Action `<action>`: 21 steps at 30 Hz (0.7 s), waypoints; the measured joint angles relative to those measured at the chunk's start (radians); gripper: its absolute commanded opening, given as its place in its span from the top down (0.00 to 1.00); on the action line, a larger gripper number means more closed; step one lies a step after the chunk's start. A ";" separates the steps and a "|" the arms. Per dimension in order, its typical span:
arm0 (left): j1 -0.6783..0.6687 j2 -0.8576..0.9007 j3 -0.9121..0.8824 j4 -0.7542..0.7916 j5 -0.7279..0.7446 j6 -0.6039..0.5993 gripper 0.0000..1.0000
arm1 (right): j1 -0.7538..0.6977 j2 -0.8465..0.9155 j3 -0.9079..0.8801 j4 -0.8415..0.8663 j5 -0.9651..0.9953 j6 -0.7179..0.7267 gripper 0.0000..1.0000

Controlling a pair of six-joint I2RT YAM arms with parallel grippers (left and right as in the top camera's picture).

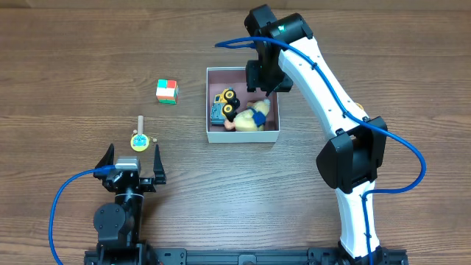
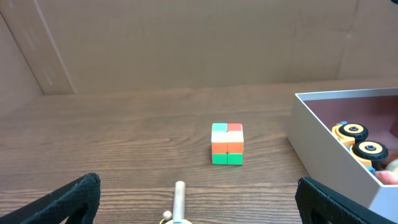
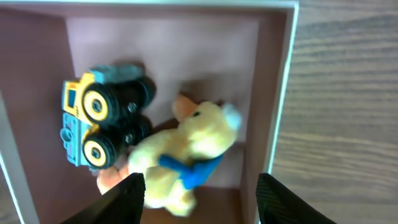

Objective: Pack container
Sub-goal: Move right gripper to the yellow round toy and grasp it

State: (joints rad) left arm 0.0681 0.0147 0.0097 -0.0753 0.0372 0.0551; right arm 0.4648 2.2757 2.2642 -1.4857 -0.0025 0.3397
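Packing looks about half done: the container (image 1: pixel 243 136) sits on the worktop right of centre and holds a yellow toy truck (image 1: pixel 224 103) and a plush duck (image 1: pixel 250 118) lying side by side and touching. A coloured cube (image 1: pixel 167 91) and a small stick toy (image 1: pixel 139 137) lie outside on the bare wood.

The right hand (image 3: pixel 202 198) hangs directly over the container's far right part. Its fingers are partly open and grip nothing, and the duck is below and between them. I judge this as the gap between one drop and the next fetch.

The left hand (image 1: pixel 132 160) is well apart from the container, low on the near left, wide and also empty. The stick toy is just ahead of it and the cube farther on.

The next move probably calls for a reach to the yellow piece right of the container, closing on it squarely. It then has to be carried over the thin white wall into the free maroon floor at the far side.
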 measured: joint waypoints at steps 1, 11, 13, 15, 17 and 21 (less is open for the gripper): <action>0.000 0.000 0.000 0.000 0.000 0.000 0.00 | 0.000 0.000 0.000 0.008 -0.001 0.000 0.39; 0.000 0.000 0.000 0.000 0.000 0.000 0.00 | -0.061 0.000 0.093 -0.177 0.114 0.008 0.00; 0.000 0.000 0.000 0.000 0.000 0.000 0.00 | -0.118 0.000 0.156 -0.204 0.141 0.024 0.00; 0.000 0.000 0.000 0.000 0.000 0.000 0.00 | -0.235 -0.010 0.198 -0.205 0.154 0.050 0.00; 0.000 0.000 0.000 0.000 0.000 0.000 0.00 | -0.320 -0.012 0.198 -0.206 0.139 0.066 0.00; 0.000 0.000 0.000 0.000 0.000 0.000 0.00 | -0.487 -0.012 0.167 -0.205 0.123 0.114 0.00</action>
State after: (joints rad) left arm 0.0681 0.0147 0.0097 -0.0753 0.0372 0.0555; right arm -0.0219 2.2635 2.4310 -1.6909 0.1204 0.4538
